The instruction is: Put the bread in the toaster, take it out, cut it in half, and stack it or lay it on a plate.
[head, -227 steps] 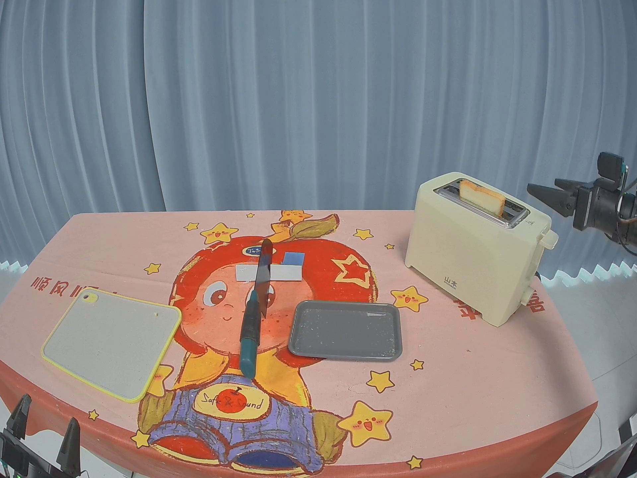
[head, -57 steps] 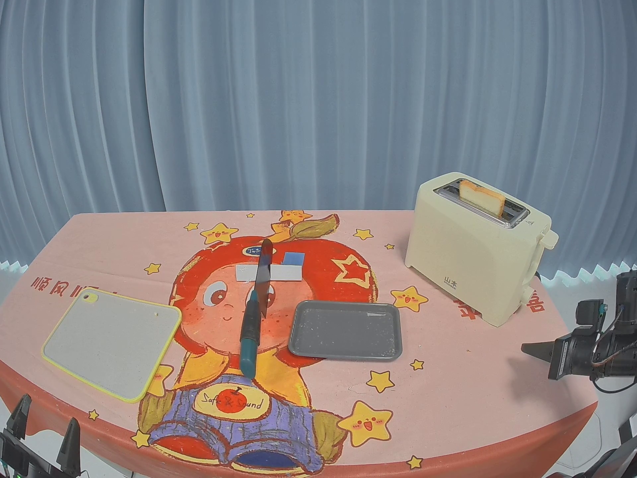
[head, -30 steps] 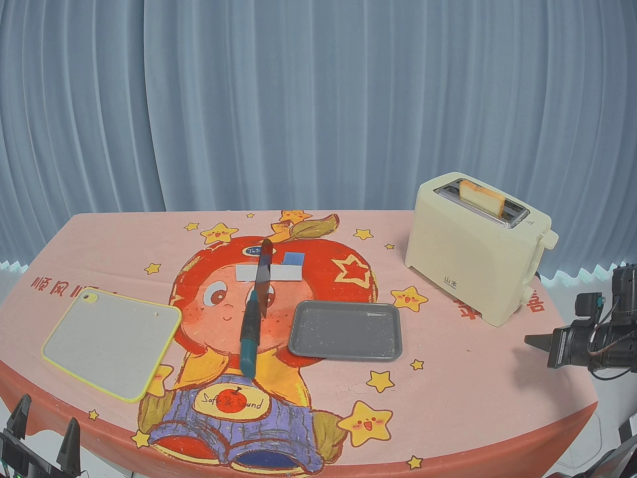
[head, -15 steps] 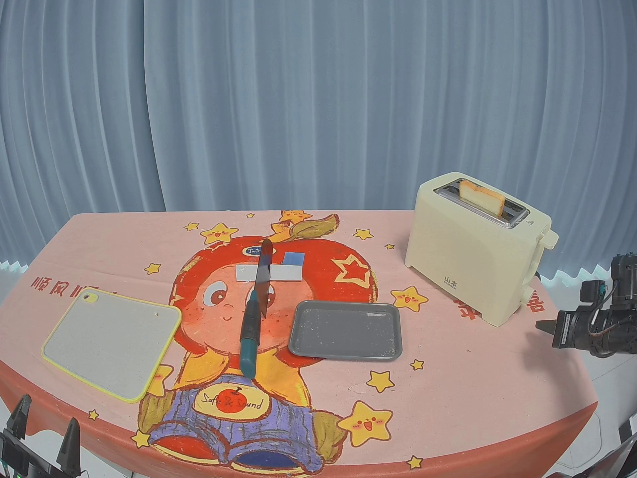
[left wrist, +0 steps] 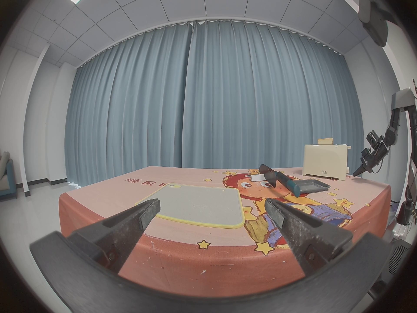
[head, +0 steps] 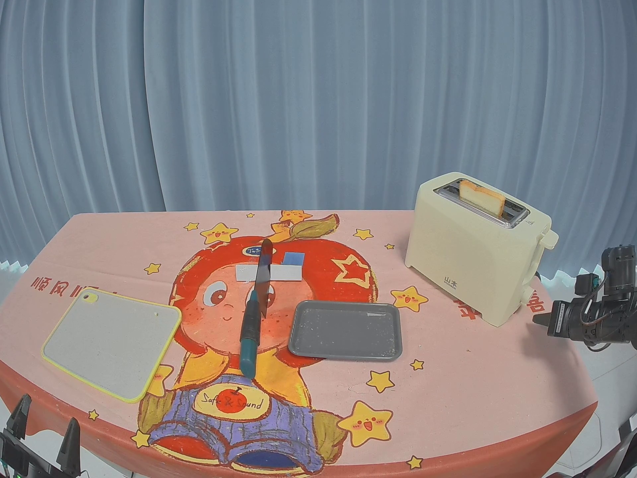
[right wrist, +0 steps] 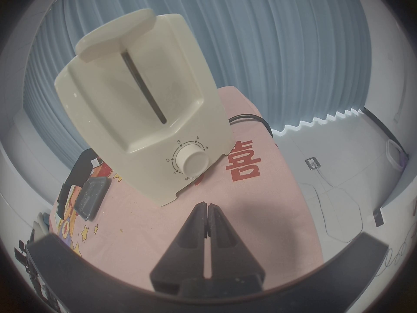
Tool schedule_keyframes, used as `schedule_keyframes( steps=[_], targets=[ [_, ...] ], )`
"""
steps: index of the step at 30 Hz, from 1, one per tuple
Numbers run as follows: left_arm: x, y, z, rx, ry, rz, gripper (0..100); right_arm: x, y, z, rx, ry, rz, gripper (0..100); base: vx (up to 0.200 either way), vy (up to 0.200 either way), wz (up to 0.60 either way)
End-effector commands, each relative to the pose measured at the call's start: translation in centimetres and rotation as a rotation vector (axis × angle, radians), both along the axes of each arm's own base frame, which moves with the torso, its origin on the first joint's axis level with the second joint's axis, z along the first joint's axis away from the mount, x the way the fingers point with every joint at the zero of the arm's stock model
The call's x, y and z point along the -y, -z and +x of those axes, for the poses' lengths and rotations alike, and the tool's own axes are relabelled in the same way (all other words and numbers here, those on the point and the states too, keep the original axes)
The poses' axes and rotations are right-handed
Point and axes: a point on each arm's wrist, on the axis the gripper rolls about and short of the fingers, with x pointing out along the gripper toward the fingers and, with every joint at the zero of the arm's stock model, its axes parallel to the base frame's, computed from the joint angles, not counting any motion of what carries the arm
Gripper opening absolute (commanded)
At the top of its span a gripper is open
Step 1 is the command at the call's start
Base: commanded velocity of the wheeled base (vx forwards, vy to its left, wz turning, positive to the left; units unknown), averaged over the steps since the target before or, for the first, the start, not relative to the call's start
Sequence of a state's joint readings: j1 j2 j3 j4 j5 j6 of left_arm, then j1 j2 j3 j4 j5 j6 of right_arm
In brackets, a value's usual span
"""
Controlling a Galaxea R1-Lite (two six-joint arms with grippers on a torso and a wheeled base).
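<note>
A cream toaster (head: 478, 250) stands at the table's right, with a slice of bread (head: 482, 197) sticking up out of its slot. My right gripper (head: 539, 318) is shut and empty, level with the toaster's lower half, just off its lever end. In the right wrist view its closed tips (right wrist: 207, 208) point at the end face a little below the dial (right wrist: 194, 161), and the lever (right wrist: 115, 33) sits at the top of its slot. My left gripper (left wrist: 210, 207) hangs open off the table's front left corner. A teal-handled knife (head: 255, 307) lies mid-table.
A yellow-rimmed cutting board (head: 109, 341) lies front left. A grey tray (head: 346, 330) sits right of the knife, whose blade leans on a white and blue block (head: 285, 268). The toaster's cord (right wrist: 249, 120) trails off the table's right edge.
The right arm dropped from beside the toaster's top to near the table's right edge, then rose a little and edged toward the toaster over the last second. The left arm and table items stayed still.
</note>
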State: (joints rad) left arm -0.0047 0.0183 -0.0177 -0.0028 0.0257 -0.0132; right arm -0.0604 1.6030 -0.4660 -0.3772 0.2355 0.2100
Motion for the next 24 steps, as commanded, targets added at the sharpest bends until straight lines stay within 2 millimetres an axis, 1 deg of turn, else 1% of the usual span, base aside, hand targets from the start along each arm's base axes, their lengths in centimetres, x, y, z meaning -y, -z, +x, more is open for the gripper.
schedule_keyframes(
  steps=[1, 8, 10, 16, 24],
  targets=[
    [0.0, 0.5, 0.1, -0.021, 0.000, -0.001, 100, -0.1, 0.4, 0.4, -0.020, 0.000, 0.009, 0, 0.000, 0.000, 0.00],
    [0.0, 0.5, 0.1, -0.021, 0.000, -0.001, 100, -0.2, 0.4, 0.6, -0.020, 0.008, 0.007, 0, 0.000, 0.000, 0.00],
    [0.0, 0.5, 0.1, -0.019, 0.000, -0.001, 100, -0.1, 0.7, 1.0, -0.028, 0.014, 0.005, 0, 0.000, 0.000, 0.00],
    [0.0, 0.5, 0.1, -0.019, 0.000, -0.001, 100, -0.3, 1.0, 2.0, 0.031, 0.044, 0.008, 0, 0.000, 0.000, 0.00],
    [0.0, 0.5, 0.1, -0.019, 0.000, -0.001, 100, -0.7, 1.3, 2.2, 0.021, 0.055, -0.002, 0, 0.000, 0.000, 0.00]
  ],
)
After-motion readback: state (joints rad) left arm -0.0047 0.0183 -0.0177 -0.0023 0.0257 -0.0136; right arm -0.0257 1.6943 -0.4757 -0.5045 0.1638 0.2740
